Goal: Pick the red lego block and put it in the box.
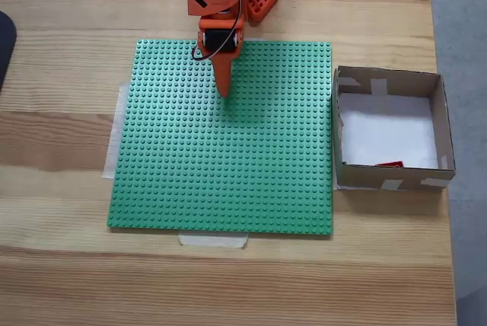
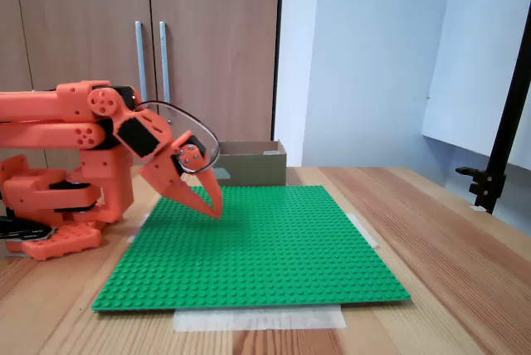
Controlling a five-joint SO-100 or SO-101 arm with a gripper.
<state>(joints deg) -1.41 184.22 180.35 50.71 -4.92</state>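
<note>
With the red block (image 1: 389, 164) lying in the box (image 1: 441, 124), the closed, empty tool (image 1: 224, 91) risks only scraping the green baseplate (image 1: 228, 181).

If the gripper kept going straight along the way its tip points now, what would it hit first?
Most likely the green baseplate: the shut gripper slants down just above it, with nothing showing between. Exact height is unclear.

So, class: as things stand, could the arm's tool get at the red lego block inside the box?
Probably yes. The box is open on top and the red lego block lies on its white floor by the near wall. The tool hangs over the green baseplate with nothing between, though that wall may crowd its fingers.
</note>
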